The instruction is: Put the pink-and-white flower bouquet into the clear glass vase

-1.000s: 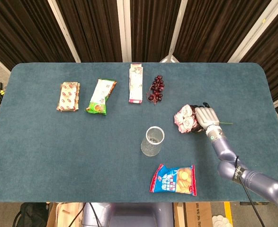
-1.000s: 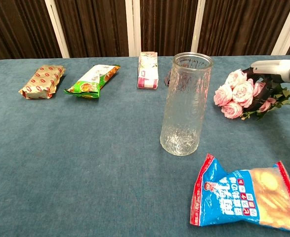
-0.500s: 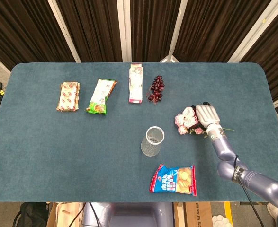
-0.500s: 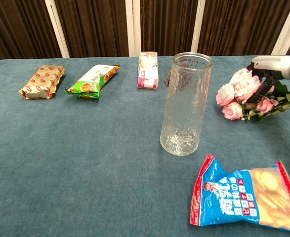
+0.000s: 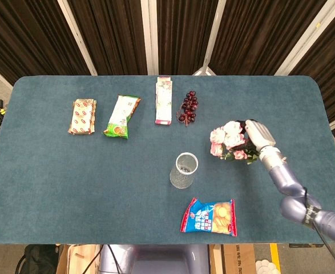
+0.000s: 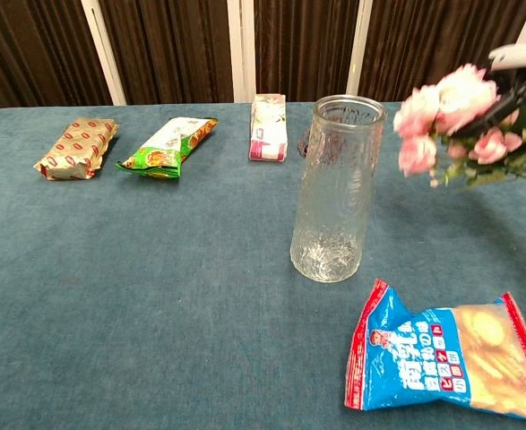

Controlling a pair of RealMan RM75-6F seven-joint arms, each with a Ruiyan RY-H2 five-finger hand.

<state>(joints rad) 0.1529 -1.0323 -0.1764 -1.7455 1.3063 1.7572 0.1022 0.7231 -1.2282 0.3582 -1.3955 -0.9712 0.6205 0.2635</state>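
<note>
Bouquet: soft ruffled blooms, leafy

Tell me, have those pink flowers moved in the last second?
Yes. The bouquet has risen off the table in the right hand; its blooms now sit level with the vase rim in the chest view.

So: one bouquet, one vase, four snack packs (tan, green, pink, blue), one grape bunch, and one robot hand.
</note>
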